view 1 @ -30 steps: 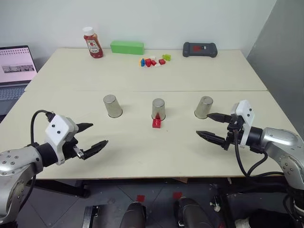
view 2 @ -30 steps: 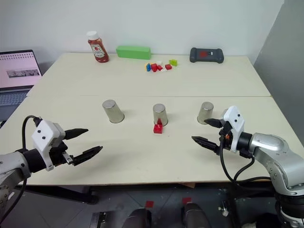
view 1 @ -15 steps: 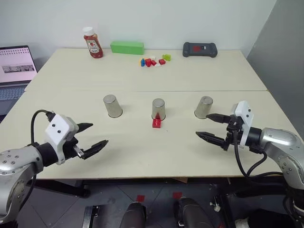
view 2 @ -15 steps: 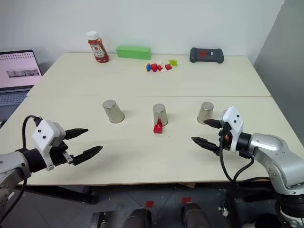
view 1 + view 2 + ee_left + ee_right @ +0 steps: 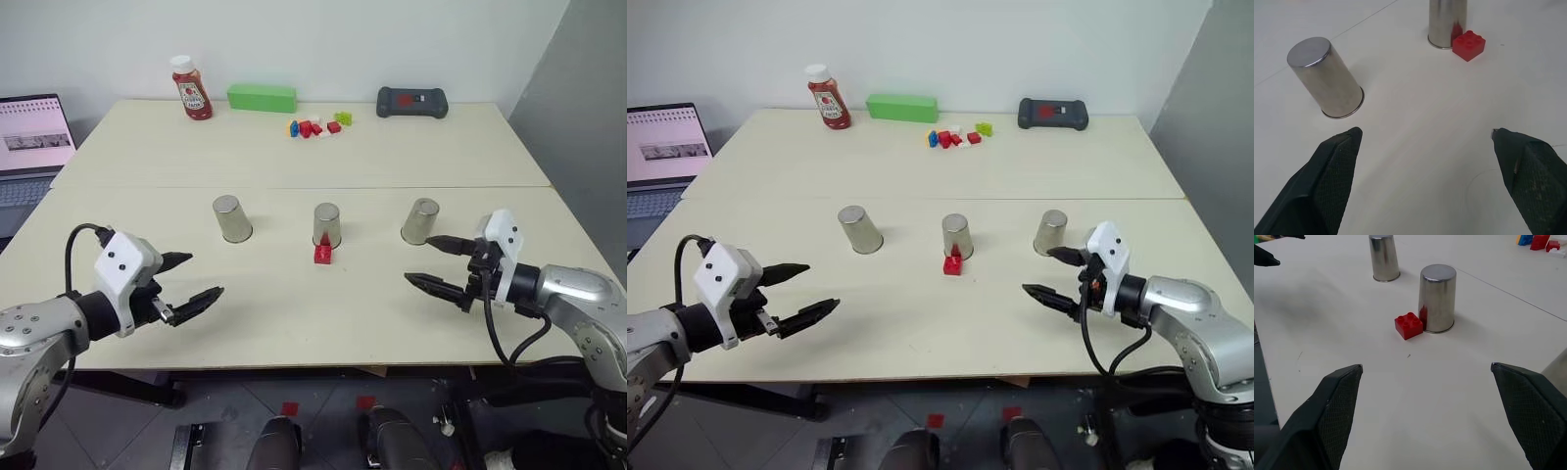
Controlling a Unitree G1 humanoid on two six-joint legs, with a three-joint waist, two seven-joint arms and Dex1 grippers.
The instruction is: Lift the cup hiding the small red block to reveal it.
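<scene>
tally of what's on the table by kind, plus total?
Metal cups, upside down: 3
Red toy brick beside the middle cup: 1
Loose multicoloured toy bricks: 1 cluster, bricks too small to count
Ketchup bottle: 1
Green box: 1
Black handheld controller: 1
Total: 8, the cluster counted as one

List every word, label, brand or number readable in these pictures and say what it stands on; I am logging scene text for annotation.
None can be read.
Ketchup bottle: a label is there, its print too small to read.
Laptop screen: a page with lines of text, too blurred to read.
Dark case: a small red mark, unreadable.
Cups, green box, toy bricks: no text visible.
</scene>
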